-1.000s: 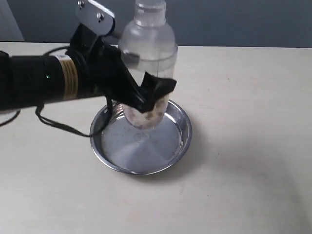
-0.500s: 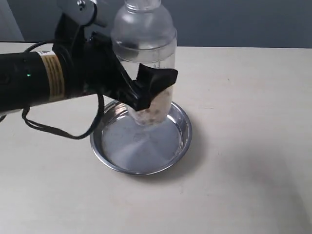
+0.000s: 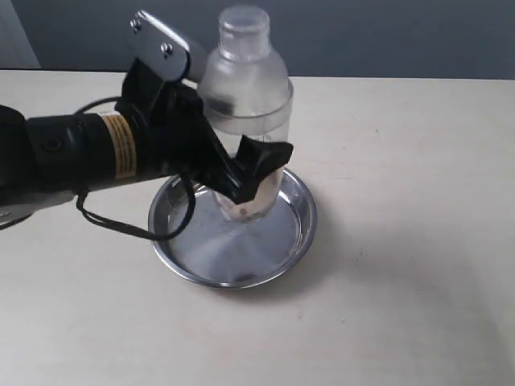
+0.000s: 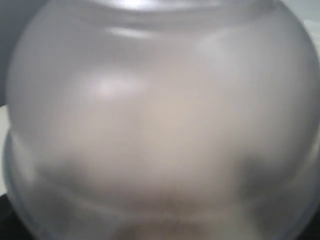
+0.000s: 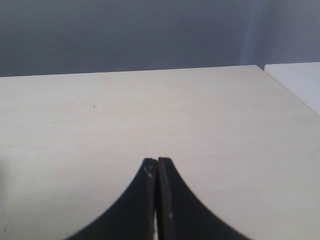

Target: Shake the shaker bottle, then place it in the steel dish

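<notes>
Above the pale table [image 3: 402, 241], my left claw [image 3: 245, 161] clasps the clear domed plastic shaker bottle [image 3: 245, 88] mid-body; likely light, slippery.

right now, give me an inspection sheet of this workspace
surface: pale table, a few small marks
job's things: shaker bottle upright, its base low over the steel dish; contact unclear
clutter: nothing seen
grippers: left gripper clamped on the bottle; right gripper shut over the table, holding nothing
cables: black cable loops under the left arm towards the dish rim
surroundings: dark grey wall behind the table
</notes>
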